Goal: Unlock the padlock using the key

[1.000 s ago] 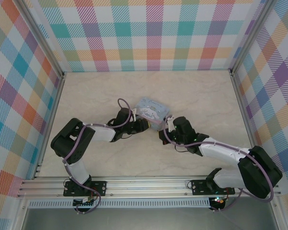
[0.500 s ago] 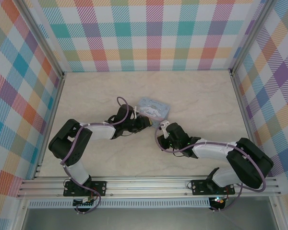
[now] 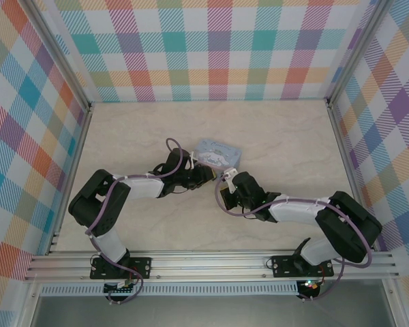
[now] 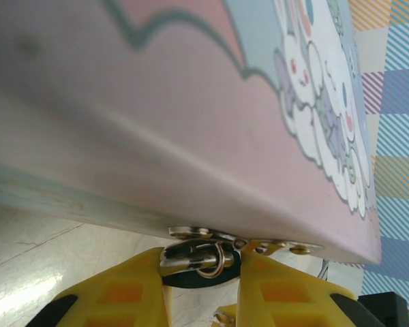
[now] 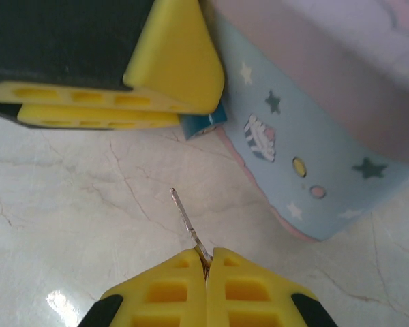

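The padlock (image 4: 191,259) hangs from the hasp (image 4: 259,244) on the front of the cartoon tin (image 3: 217,153). My left gripper (image 4: 201,264) is shut on it, one yellow finger on each side. In the right wrist view a corner of the padlock's blue body (image 5: 203,123) peeks out under the left gripper's fingers (image 5: 170,68). My right gripper (image 5: 206,259) is shut on the key (image 5: 186,216). The thin blade points up and left toward the padlock, a short way off it. From above, the two grippers (image 3: 206,174) (image 3: 225,196) meet just in front of the tin.
The pastel-blue tin (image 5: 313,136) fills the right of the right wrist view, close beside the key. The marble table (image 3: 279,136) is bounded by plaid walls (image 3: 211,48) on three sides and a metal rail (image 3: 211,262) at the near edge.
My right gripper has come down lower with the key, closing on the padlock from below. The left gripper has stayed on the padlock.
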Controlling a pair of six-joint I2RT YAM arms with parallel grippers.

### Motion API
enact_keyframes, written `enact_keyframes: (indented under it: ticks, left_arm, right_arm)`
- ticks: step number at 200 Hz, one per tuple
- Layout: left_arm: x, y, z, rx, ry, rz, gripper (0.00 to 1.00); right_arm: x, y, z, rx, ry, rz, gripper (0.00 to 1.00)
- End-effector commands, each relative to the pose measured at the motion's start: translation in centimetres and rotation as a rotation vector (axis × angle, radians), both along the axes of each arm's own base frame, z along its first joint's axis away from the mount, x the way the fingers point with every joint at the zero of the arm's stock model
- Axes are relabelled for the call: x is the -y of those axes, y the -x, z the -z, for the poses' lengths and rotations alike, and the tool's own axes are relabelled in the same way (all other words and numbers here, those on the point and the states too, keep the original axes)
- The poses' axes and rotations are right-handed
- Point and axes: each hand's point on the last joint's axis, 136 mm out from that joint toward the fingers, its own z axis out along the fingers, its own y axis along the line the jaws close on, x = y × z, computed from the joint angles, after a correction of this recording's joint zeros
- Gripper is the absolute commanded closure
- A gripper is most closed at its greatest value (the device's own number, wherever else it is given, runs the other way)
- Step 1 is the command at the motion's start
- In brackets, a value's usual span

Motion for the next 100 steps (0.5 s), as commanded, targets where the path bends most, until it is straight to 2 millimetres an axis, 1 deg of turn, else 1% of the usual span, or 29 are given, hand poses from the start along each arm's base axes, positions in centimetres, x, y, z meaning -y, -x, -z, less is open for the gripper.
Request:
enact_keyframes:
  ticks: [1,62,100]
  left_arm:
    - [1.29,0.34,-2.67,0.025,0.058,0.035,0.76]
    - [1.34,0.38,-2.77,0.026,0.060,0.036,0.77]
    - [1.39,0.45,-2.75,0.026,0.063,0.036,0.77]
  right_arm:
    - [-0.90,-1.18,-1.44,0.064,-0.019,0.002,0.98]
    - [-1.31,-1.77,-0.60,0.052,-0.019,0.021,0.97]
    - [-1.45,-2.03,-0.48,0.054,-0.028,0.027,0.97]
